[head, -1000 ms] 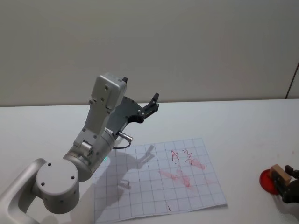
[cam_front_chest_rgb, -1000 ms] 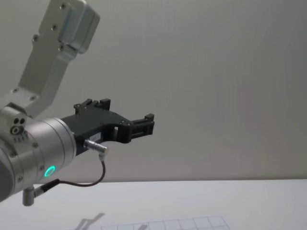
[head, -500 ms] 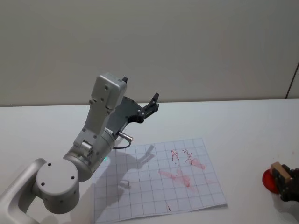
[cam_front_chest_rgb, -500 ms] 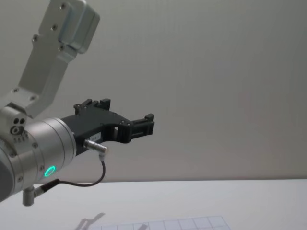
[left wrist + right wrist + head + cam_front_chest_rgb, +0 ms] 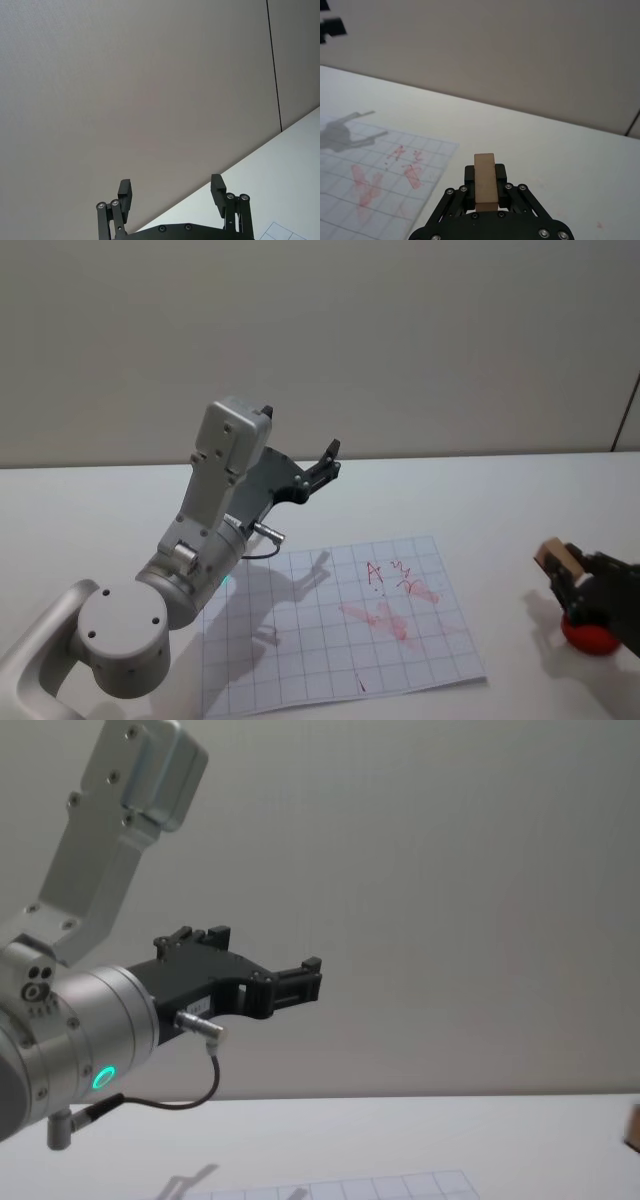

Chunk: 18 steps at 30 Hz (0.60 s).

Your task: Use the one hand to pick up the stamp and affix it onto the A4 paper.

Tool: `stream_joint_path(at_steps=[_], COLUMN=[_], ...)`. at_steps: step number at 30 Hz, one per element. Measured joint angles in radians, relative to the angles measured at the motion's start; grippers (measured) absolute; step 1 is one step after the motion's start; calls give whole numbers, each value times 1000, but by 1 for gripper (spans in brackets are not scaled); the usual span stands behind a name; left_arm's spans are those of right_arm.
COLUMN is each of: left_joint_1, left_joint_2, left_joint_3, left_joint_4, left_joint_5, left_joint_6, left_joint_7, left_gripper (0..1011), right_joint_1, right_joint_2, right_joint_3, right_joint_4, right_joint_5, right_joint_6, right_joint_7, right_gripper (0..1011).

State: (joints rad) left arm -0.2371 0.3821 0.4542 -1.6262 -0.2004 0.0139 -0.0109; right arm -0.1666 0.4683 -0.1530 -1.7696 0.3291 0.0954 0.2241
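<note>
My right gripper (image 5: pixel 566 575) hovers above the table's right side, shut on the stamp (image 5: pixel 557 558), a light-brown wooden block. In the right wrist view the stamp (image 5: pixel 484 182) stands upright between the black fingers (image 5: pixel 501 176). The A4 paper (image 5: pixel 330 640), a white gridded sheet with red ink marks (image 5: pixel 390 605), lies flat to the stamp's left; its corner (image 5: pixel 427 150) is a short way ahead of the gripper. My left gripper (image 5: pixel 326 462) is held high over the paper's far edge, open and empty (image 5: pixel 171 189). In the chest view the stamp's edge (image 5: pixel 634 1125) peeks in at the right.
A round red ink pad (image 5: pixel 590 633) sits on the white table (image 5: pixel 500 500) just under my right gripper. The left arm's silver body (image 5: pixel 190 570) rises over the paper's left part and casts a shadow (image 5: pixel 290 585) on it. A plain wall stands behind the table.
My right gripper has lifted the stamp off the red ink pad and carried it up and left toward the paper. The left arm has not moved.
</note>
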Motion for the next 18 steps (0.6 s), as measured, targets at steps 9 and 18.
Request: stream_joint_path(at_steps=[9, 18], left_joint_1=[0, 0], left_joint_2=[0, 0], left_joint_3=[0, 0], left_joint_4=[0, 0], left_joint_5=[0, 0], left_joint_6=[0, 0], left_joint_7=[0, 0], left_gripper=[1001, 1001], right_joint_1=[72, 135], right_joint_2=[-61, -120], right_joint_3=[-36, -83], right_joint_4=[21, 90], right_joint_5=[4, -27], right_joint_6=[-23, -20], right_joint_7=[97, 200], right_gripper=[220, 220])
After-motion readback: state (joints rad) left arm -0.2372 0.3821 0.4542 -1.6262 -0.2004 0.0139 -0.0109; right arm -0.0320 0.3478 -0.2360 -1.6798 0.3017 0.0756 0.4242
